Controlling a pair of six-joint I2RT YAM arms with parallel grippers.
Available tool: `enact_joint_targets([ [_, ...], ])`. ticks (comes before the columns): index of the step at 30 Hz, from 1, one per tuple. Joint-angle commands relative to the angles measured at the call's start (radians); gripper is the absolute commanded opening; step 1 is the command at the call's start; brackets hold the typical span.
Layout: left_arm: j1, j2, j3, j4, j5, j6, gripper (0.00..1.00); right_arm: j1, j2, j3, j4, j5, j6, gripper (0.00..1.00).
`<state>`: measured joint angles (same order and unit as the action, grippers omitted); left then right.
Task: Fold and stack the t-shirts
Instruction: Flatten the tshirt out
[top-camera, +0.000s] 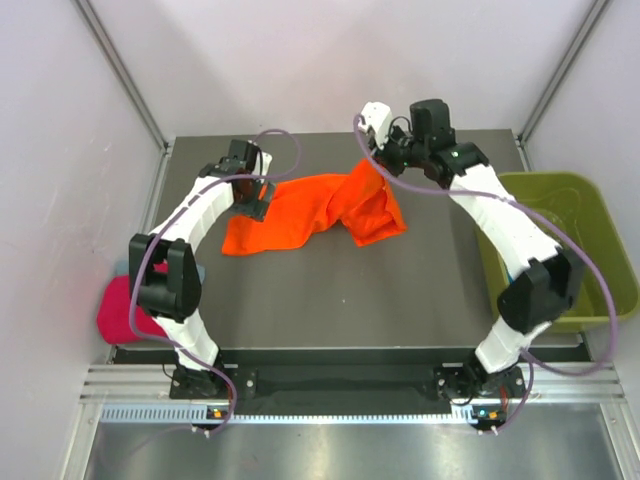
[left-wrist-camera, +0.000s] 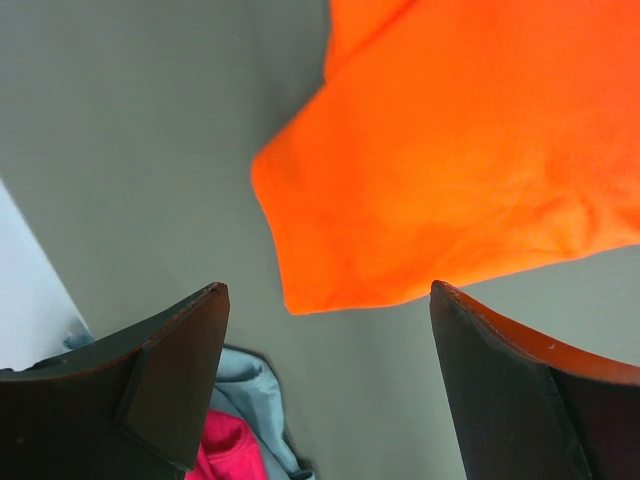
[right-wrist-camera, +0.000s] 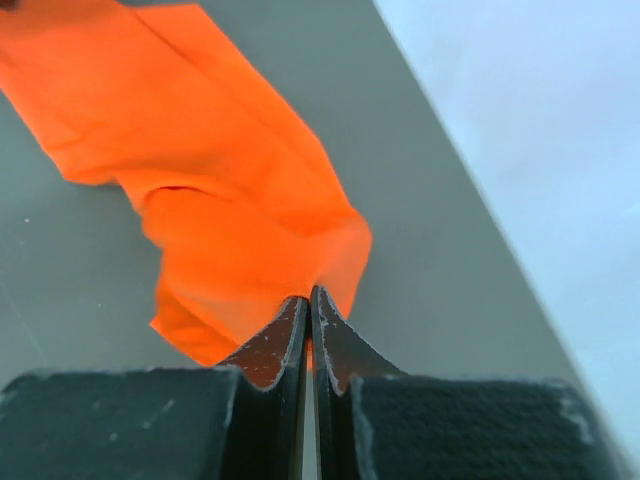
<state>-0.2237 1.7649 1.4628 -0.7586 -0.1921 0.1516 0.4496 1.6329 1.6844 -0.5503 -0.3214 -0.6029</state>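
Pinching one end of the orange t-shirt, your right gripper has its fingers pressed tight together with cloth between them, so that end sits raised above the table. The rest of the shirt lies crumpled across the far middle of that dark grey, matte surface. Your left gripper hangs wide open just beside the shirt's left edge, gripping nothing. Over by the table's left side there's the magenta-pink t-shirt with a grey-blue one touching it. An olive-green bin sits against the right edge. Pale walls box the table in on three sides, with metal posts slanting down to the far corners.
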Motion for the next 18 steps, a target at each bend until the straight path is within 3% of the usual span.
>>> enact_joint_targets([
  [1, 0.004, -0.004, 0.062, 0.032, -0.035, -0.003, 0.86, -0.136, 0.213, 0.032, 0.036, -0.065, 0.098, 0.0],
  [6, 0.012, -0.013, 0.034, -0.024, -0.159, -0.038, 0.84, -0.273, 0.455, 0.271, -0.011, -0.082, 0.169, 0.0],
  [10, 0.076, -0.018, 0.001, -0.085, -0.069, -0.099, 0.77, -0.285, 0.495, 0.302, 0.004, -0.058, 0.173, 0.0],
  [18, 0.214, 0.065, -0.047, -0.146, 0.112, -0.121, 0.74, -0.281, 0.467, 0.239, 0.027, -0.076, 0.222, 0.0],
])
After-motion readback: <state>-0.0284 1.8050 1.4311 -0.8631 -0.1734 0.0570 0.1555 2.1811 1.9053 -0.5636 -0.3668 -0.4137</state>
